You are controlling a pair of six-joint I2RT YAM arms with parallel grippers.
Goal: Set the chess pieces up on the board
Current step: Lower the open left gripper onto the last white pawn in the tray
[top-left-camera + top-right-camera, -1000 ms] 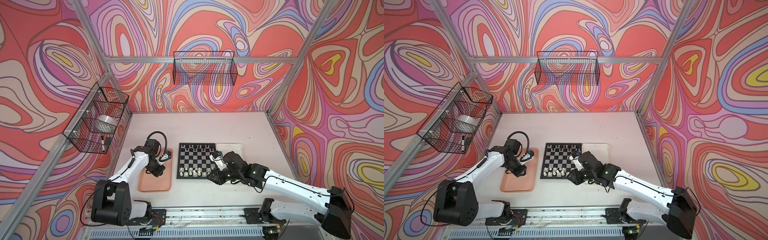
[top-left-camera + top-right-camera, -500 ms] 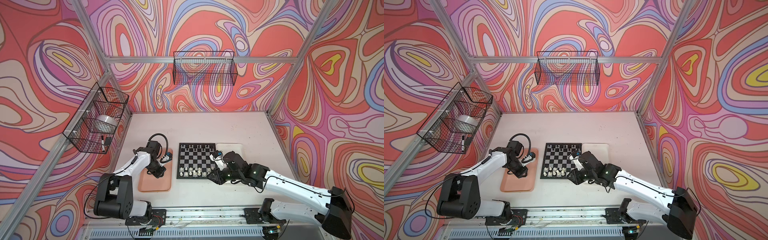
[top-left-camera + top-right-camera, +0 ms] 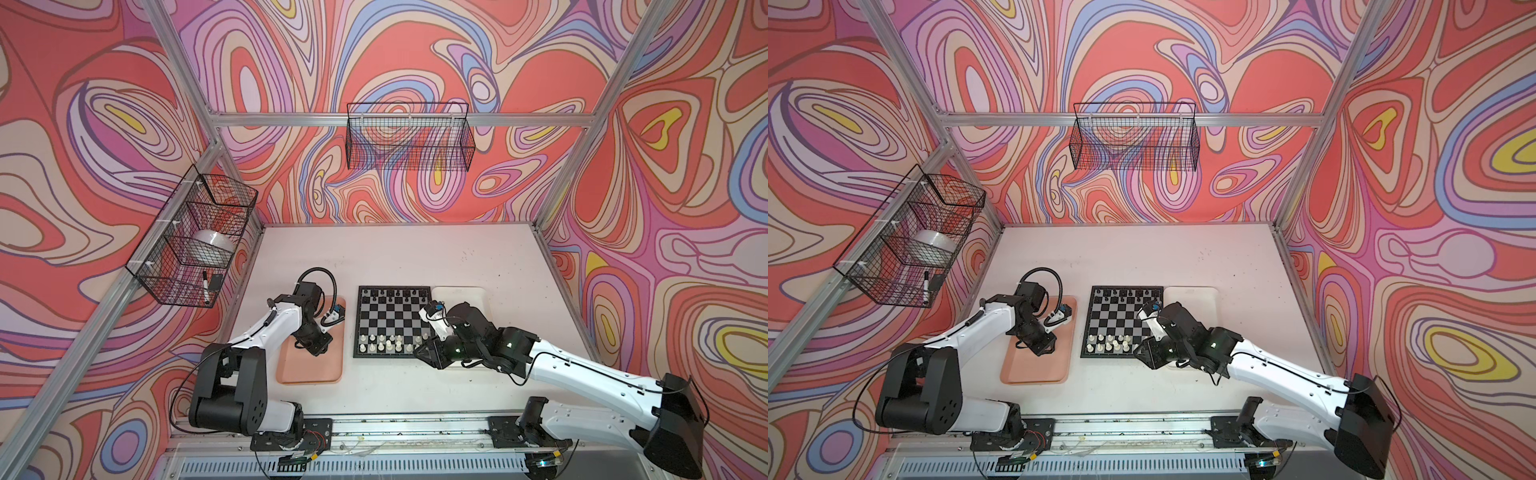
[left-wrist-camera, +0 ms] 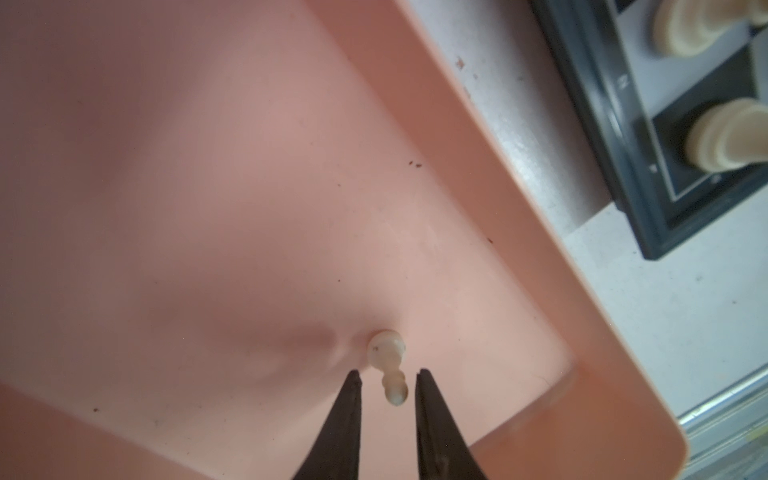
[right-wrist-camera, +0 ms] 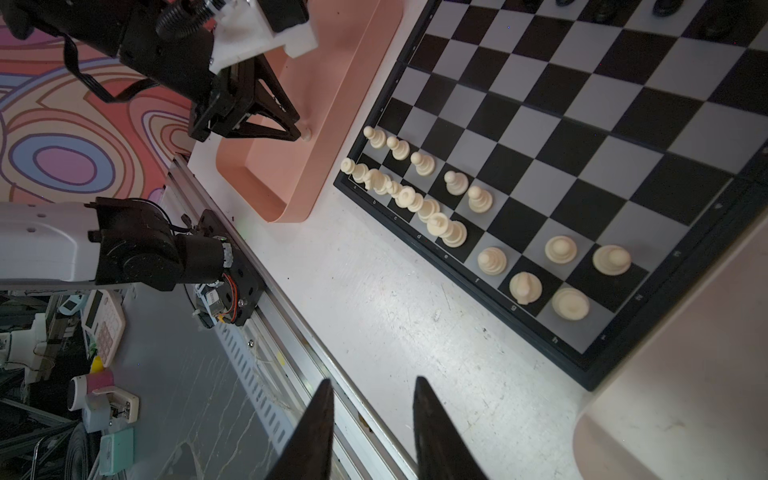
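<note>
The board [image 3: 392,320] [image 3: 1115,318] lies mid-table. Cream-white chess pieces [image 3: 384,343] [image 5: 449,232] stand in its two near rows and black ones [image 3: 392,295] in its two far rows. One cream pawn [image 4: 388,365] [image 5: 306,134] stands in the pink tray [image 3: 307,370] [image 4: 208,166]. My left gripper [image 3: 314,348] [image 4: 388,373] is low over this tray and open. Its fingertips [image 4: 355,376] flank the pawn's head without touching it. My right gripper [image 3: 417,353] [image 5: 374,381] is open and holds nothing. It hovers over the table by the board's near right corner.
A white tray [image 3: 469,295] lies right of the board, partly under my right arm. Wire baskets hang on the left wall [image 3: 195,241] and back wall [image 3: 409,137]. An aluminium rail [image 3: 395,424] runs along the table's front edge.
The left arm has shifted slightly over the pink tray, its jaws unchanged. The right arm has not moved.
</note>
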